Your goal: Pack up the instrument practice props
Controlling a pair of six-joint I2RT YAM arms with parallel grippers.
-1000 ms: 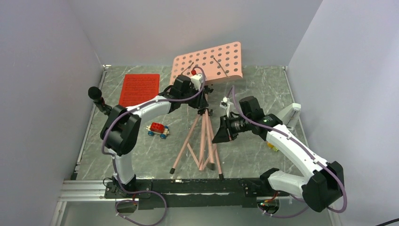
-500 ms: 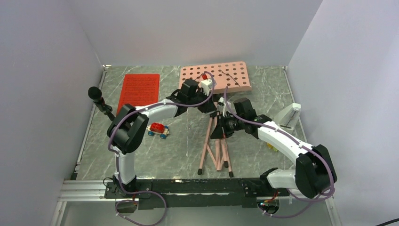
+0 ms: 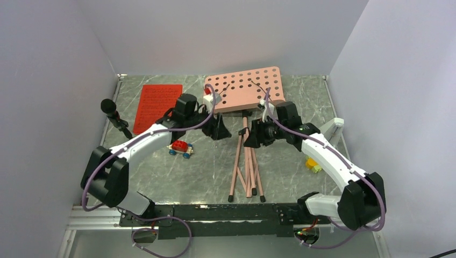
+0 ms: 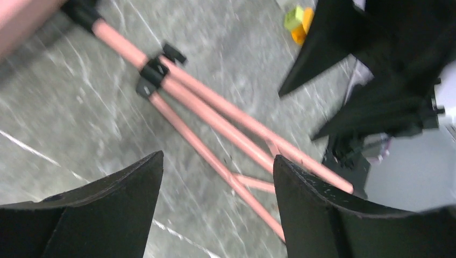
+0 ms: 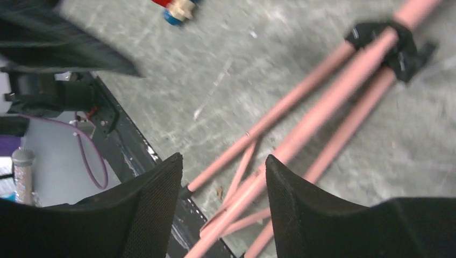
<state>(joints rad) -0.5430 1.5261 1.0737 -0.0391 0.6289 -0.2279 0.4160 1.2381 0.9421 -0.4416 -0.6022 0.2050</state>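
The salmon-pink music stand lies on the table, its holed desk point(image 3: 244, 88) at the back and its legs point(image 3: 247, 166) folded together, pointing at the front edge. My left gripper point(image 3: 220, 130) is open and empty just left of the stand's post. My right gripper point(image 3: 250, 137) is open and empty just right of it. The legs show between the open fingers in the left wrist view point(image 4: 215, 115) and the right wrist view point(image 5: 317, 113). The red sheet of notes point(image 3: 157, 101) lies flat at the back left. The grey-white metronome point(image 3: 334, 129) stands at the right wall. I cannot make out the clear stick.
A small red toy car with blue wheels point(image 3: 180, 147) sits left of the stand's legs. A black microphone on a stand point(image 3: 113, 114) is at the left edge. A small yellow block point(image 3: 313, 164) lies under the right arm. Walls close in the left, back and right sides.
The stand has tipped down and its spread legs have folded together. My left gripper has let go of the post and drawn back left. My right gripper has moved up beside the post.
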